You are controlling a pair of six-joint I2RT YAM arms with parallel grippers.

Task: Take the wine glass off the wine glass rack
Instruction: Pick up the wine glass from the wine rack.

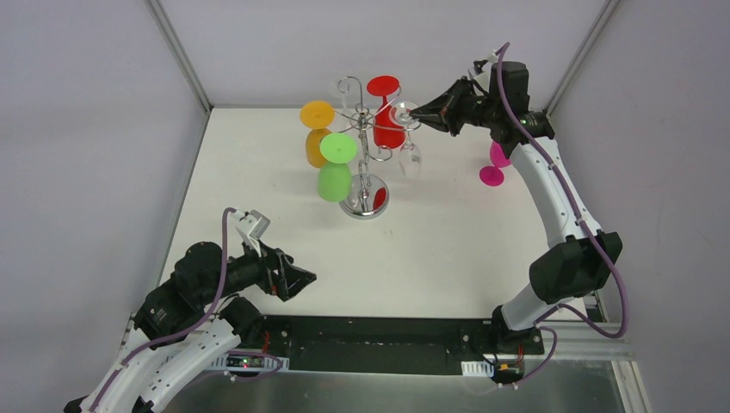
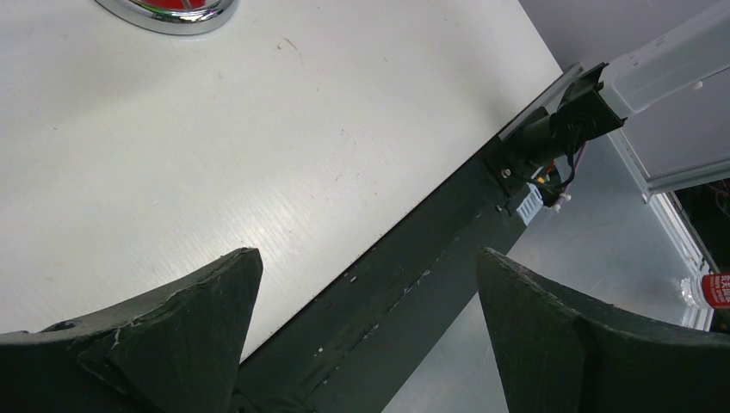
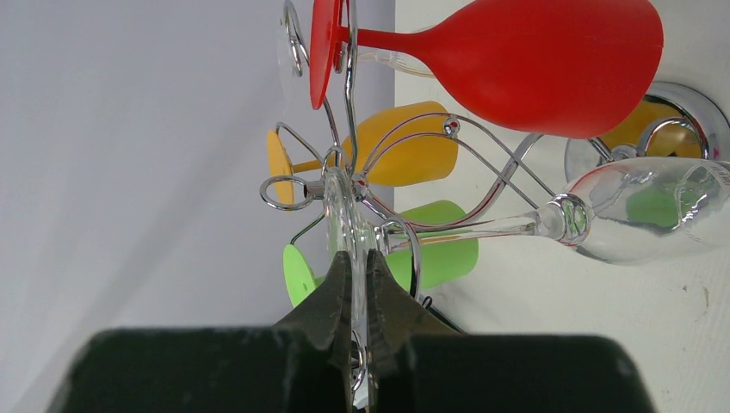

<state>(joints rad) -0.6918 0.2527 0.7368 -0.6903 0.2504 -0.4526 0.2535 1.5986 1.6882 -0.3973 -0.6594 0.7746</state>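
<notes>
Right gripper (image 3: pixel 355 258) pinching the foot of the clear wine glass (image 3: pixel 637 215) on the wine glass rack (image 3: pixel 448 129).
Its fingers are pressed together on the edge of the transparent foot disc. The glass hangs bowl-down from a scroll-ended wire arm on the rack's right side, its stem held in the wire, not yet lifted off. A red glass (image 1: pixel 387 129), an orange glass (image 1: pixel 317 146) and a green glass (image 1: pixel 334 181) hang from other arms around the central post, whose mirrored base stands on the white table (image 1: pixel 448 249). A pink glass (image 1: pixel 492 175) sits on the table, partly hidden by the right arm. The left gripper (image 1: pixel 301 280) hovers over the near left of the table, jaws spread wide and empty, well apart from the rack.
</notes>
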